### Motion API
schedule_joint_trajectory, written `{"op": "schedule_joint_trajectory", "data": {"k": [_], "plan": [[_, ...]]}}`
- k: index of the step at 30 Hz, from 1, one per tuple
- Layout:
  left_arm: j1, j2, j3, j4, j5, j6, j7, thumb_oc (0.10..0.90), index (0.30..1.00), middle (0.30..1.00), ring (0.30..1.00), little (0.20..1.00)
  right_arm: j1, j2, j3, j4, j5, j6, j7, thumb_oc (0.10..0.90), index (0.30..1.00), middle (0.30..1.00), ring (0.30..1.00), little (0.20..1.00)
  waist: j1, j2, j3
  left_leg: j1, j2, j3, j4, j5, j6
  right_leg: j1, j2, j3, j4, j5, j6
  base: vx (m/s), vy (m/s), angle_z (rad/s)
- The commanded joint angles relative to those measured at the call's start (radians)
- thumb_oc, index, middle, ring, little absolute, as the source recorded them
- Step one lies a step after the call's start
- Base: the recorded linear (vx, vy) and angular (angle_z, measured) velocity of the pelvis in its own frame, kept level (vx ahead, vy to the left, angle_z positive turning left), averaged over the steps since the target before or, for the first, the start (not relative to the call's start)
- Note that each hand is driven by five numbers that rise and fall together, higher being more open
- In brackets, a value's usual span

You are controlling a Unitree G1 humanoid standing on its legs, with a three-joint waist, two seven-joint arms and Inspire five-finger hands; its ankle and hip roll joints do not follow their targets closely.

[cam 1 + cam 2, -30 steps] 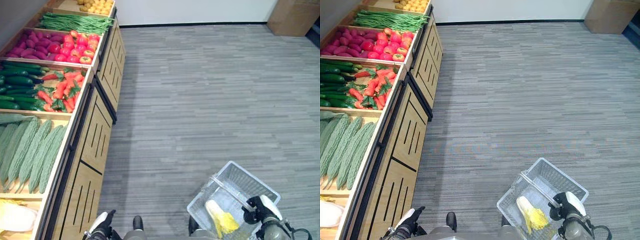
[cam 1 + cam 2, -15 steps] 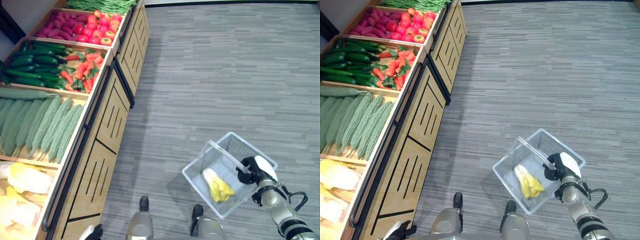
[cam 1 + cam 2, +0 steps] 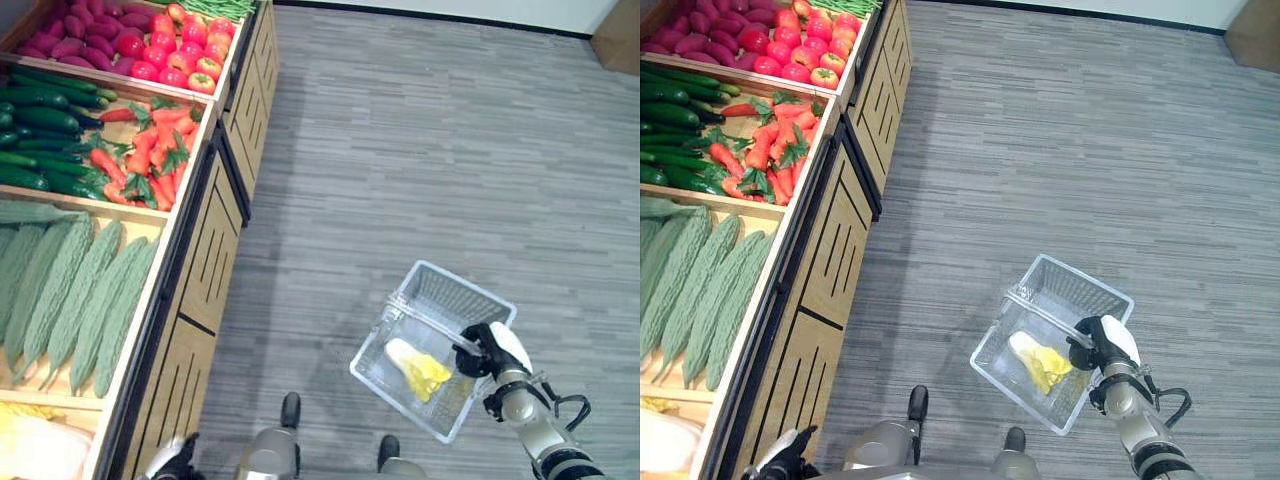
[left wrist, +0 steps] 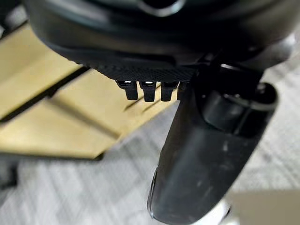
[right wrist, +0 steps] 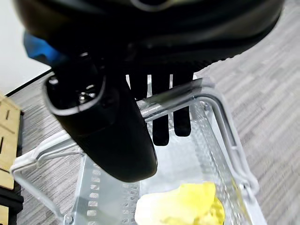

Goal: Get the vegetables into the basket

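Note:
A clear plastic basket [image 3: 452, 291] hangs over the grey floor at my right side. My right hand [image 3: 497, 351] is shut on its handle [image 5: 187, 93], fingers curled round the bar. Inside the basket lies one yellow-white cabbage [image 3: 415, 362], also seen under the hand as the cabbage [image 5: 183, 208] in the right wrist view. My left hand [image 3: 170, 462] hangs low beside the wooden shelf front, fingers relaxed and holding nothing. The shelf bins hold bitter gourds [image 3: 70, 290], carrots [image 3: 145, 165], cucumbers [image 3: 40, 130] and tomatoes [image 3: 175, 65].
The wooden produce stand [image 3: 215, 250] runs along the left, with more cabbages [image 3: 35, 460] in its nearest bin. Grey plank floor [image 3: 430, 150] stretches to the right and ahead. A cardboard box [image 3: 620, 35] stands at the far right corner.
The whole picture has shifted, so the camera has moved. My right hand keeps its hold on the basket handle, and the cabbage stays in the basket.

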Motion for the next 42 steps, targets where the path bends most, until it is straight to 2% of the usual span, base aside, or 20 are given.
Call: {"op": "schedule_joint_trajectory", "data": {"k": [1,13,16,18,19,20,22,23,27,32,33,34,38,39,42], "plan": [[0.059,0.024,-0.017,0.019,0.019,0.016,0.027,0.900,1.000,1.000,1.000,1.000,-0.149,-0.110,-0.022,-0.010,0.023,-0.035,-0.090,0.400,0.300,0.300,0.300,0.300,0.013,0.019,-0.048,-0.104,0.086,-0.081,-0.016,0.052,-0.075,0.034,0.049,-0.001,0.035,-0.016,0.045,0.04,0.130,-0.08],[0.077,0.039,-0.053,-0.033,0.051,0.005,0.002,0.900,1.000,1.000,1.000,1.000,-0.136,-0.081,-0.006,0.052,0.014,-0.029,-0.068,0.400,0.300,0.300,0.300,0.300,0.005,0.009,-0.066,-0.066,0.051,-0.077,0.001,0.004,-0.052,0.051,0.025,-0.010,0.040,0.062,0.070,0.05,0.047,-0.04],[0.058,0.051,-0.068,-0.045,0.055,0.001,-0.016,0.900,1.000,1.000,1.000,1.000,-0.121,-0.084,-0.016,0.066,0.019,-0.024,-0.061,0.400,0.300,0.300,0.300,0.300,-0.012,-0.001,-0.061,-0.078,0.031,-0.067,0.057,-0.033,-0.040,0.044,0.001,0.007,0.048,0.140,0.087,0.03,0.112,-0.05],[0.036,0.061,-0.078,-0.039,0.061,-0.001,-0.018,0.900,1.000,1.000,1.000,1.000,-0.115,-0.085,-0.027,0.091,0.030,-0.023,-0.060,0.400,0.300,0.300,0.300,0.300,-0.019,-0.003,-0.058,-0.083,0.025,-0.064,0.069,-0.045,-0.033,0.031,-0.008,0.019,0.061,0.169,0.088,0.03,0.143,-0.01],[0.004,0.076,-0.082,-0.033,0.066,-0.002,-0.014,0.900,1.000,1.000,1.000,1.000,-0.103,-0.085,-0.036,0.122,0.036,-0.021,-0.057,0.400,0.300,0.300,0.300,0.300,-0.032,-0.006,-0.057,-0.079,0.017,-0.059,0.068,-0.053,-0.026,0.016,-0.017,0.034,0.085,0.223,0.089,0.05,0.164,-0.09],[-0.008,0.083,-0.083,-0.037,0.065,-0.002,-0.013,0.900,1.000,1.000,1.000,1.000,-0.100,-0.085,-0.039,0.137,0.039,-0.020,-0.057,0.400,0.300,0.300,0.300,0.300,-0.034,-0.004,-0.054,-0.073,0.015,-0.058,0.066,-0.056,-0.022,0.006,-0.014,0.040,0.107,0.230,0.086,0.07,0.224,-0.24],[-0.085,0.129,-0.076,-0.084,0.045,0.003,0.003,0.900,1.000,1.000,1.000,1.000,-0.062,-0.066,-0.046,0.177,0.044,-0.013,-0.053,0.400,0.300,0.300,0.300,0.300,-0.064,0.015,-0.028,-0.017,0.025,-0.059,0.062,-0.081,-0.003,-0.097,0.028,0.042,0.274,0.194,0.052,0.16,0.237,-0.50],[-0.102,0.134,-0.077,-0.088,0.036,0.001,0.009,0.900,1.000,1.000,1.000,1.000,-0.056,-0.059,-0.047,0.202,0.050,-0.014,-0.052,0.400,0.300,0.300,0.300,0.300,-0.073,0.020,-0.022,0.002,0.029,-0.057,0.058,-0.084,-0.001,-0.125,0.042,0.032,0.280,0.169,0.042,0.20,0.147,-0.13],[-0.160,0.146,-0.093,-0.106,0.020,-0.002,0.015,0.900,1.000,1.000,1.000,1.000,-0.045,-0.051,-0.049,0.249,0.056,-0.011,-0.051,0.400,0.300,0.300,0.300,0.300,-0.114,0.025,-0.001,0.067,0.036,-0.066,0.054,-0.111,-0.011,-0.184,0.059,0.006,0.206,0.112,0.031,0.18,-0.020,-0.04],[-0.218,0.135,-0.104,-0.130,-0.003,-0.013,0.025,0.900,1.000,1.000,1.000,1.000,-0.025,-0.028,-0.051,0.287,0.066,-0.002,-0.051,0.400,0.300,0.300,0.300,0.300,-0.163,0.017,0.002,0.143,0.043,-0.088,0.067,-0.168,-0.037,-0.236,0.068,0.052,0.029,0.156,0.054,0.23,-0.109,0.07],[-0.218,0.135,-0.104,-0.130,-0.003,-0.013,0.025,0.900,1.000,1.000,1.000,1.000,-0.025,-0.028,-0.051,0.287,0.066,-0.001,-0.051,0.400,0.300,0.300,0.300,0.300,-0.163,0.018,0.002,0.144,0.043,-0.088,0.067,-0.169,-0.037,-0.236,0.068,0.052,0.029,0.156,0.054,0.30,-0.151,0.13],[-0.230,0.129,-0.117,-0.150,-0.009,-0.018,0.026,0.900,1.000,1.000,1.000,1.000,-0.006,-0.015,-0.052,0.316,0.069,0.001,-0.045,0.400,0.300,0.300,0.300,0.300,-0.179,0.013,-0.010,0.175,0.042,-0.106,0.076,-0.189,-0.046,-0.252,0.078,0.081,0.038,0.174,0.061,0.29,-0.136,0.32],[-0.219,0.110,-0.128,-0.153,-0.012,-0.020,0.020,0.900,1.000,1.000,1.000,1.000,0.020,-0.004,-0.062,0.369,0.080,0.003,-0.037,0.400,0.300,0.300,0.300,0.300,-0.184,0.022,-0.053,0.217,0.077,-0.128,0.072,-0.207,-0.066,-0.218,0.123,0.061,0.057,0.114,0.034,0.31,-0.219,0.41],[-0.208,0.108,-0.132,-0.170,-0.013,-0.022,0.017,0.900,1.000,1.000,1.000,1.000,0.034,-0.005,-0.068,0.378,0.084,0.001,-0.034,0.400,0.300,0.300,0.300,0.300,-0.186,0.033,-0.065,0.233,0.102,-0.143,0.061,-0.197,-0.078,-0.217,0.145,0.042,0.087,0.082,0.021,0.23,-0.231,0.34],[-0.200,0.094,-0.139,-0.166,-0.012,-0.020,0.017,0.900,1.000,1.000,1.000,1.000,0.037,-0.011,-0.075,0.396,0.088,-0.001,-0.035,0.400,0.300,0.300,0.300,0.300,-0.190,0.047,-0.073,0.242,0.129,-0.158,0.047,-0.179,-0.092,-0.217,0.161,0.019,0.119,0.052,0.009,0.17,-0.194,0.24]]}}
